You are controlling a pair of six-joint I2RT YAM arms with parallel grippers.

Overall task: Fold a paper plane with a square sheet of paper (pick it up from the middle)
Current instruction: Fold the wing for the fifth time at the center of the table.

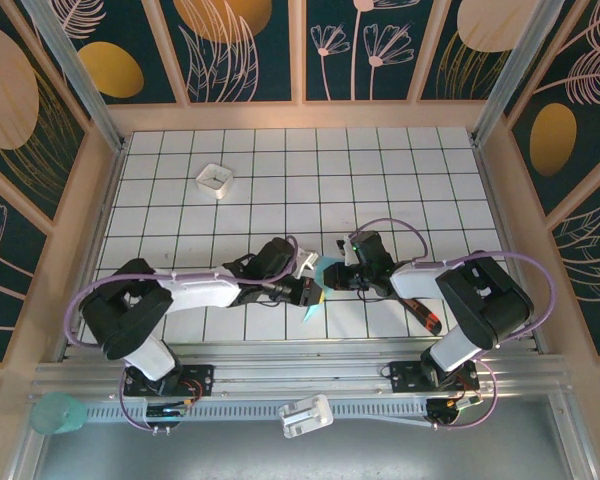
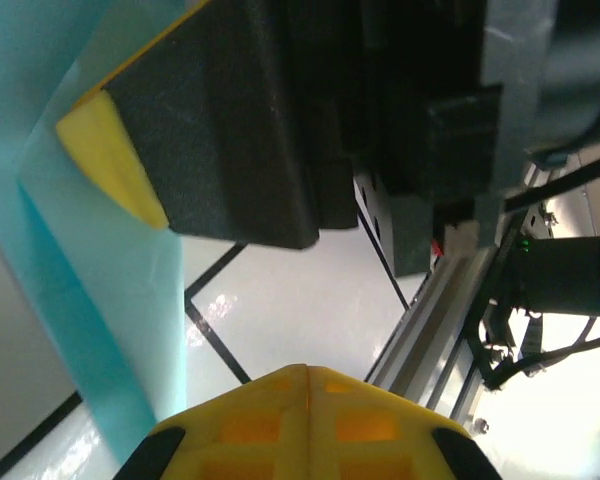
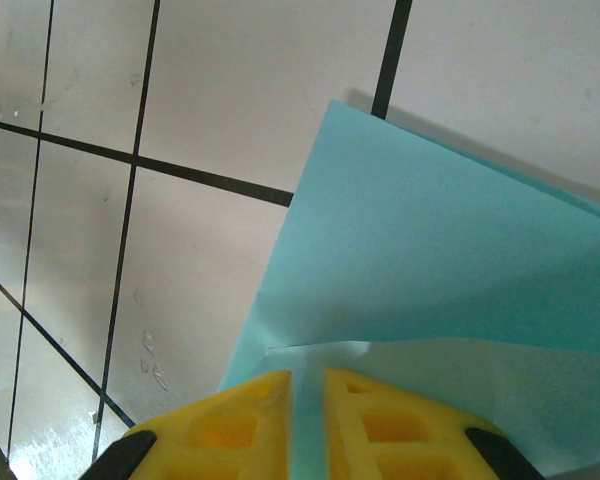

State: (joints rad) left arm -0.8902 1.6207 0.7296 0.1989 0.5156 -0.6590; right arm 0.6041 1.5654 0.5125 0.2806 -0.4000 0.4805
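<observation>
The turquoise sheet of paper point(image 1: 321, 273) hangs folded between the two arms near the table's front middle. It is creased into layers, and I cannot tell how close it is to a paper plane. My right gripper point(image 3: 307, 385) is partly open over the paper, with a strip of it between the yellow fingers. My left gripper point(image 2: 308, 378) is shut with nothing between its tips, and the paper point(image 2: 50, 220) hangs to its left. The right gripper's black finger point(image 2: 220, 130) with its yellow pad shows above. In the top view the left gripper point(image 1: 316, 292) and right gripper point(image 1: 334, 272) nearly meet.
A small white tray point(image 1: 216, 179) stands at the back left. A red-and-black tool point(image 1: 427, 318) lies by the right arm. The aluminium rail point(image 2: 430, 300) runs along the near edge. On it lie a teal cup point(image 1: 55, 412) and a white part point(image 1: 305, 415).
</observation>
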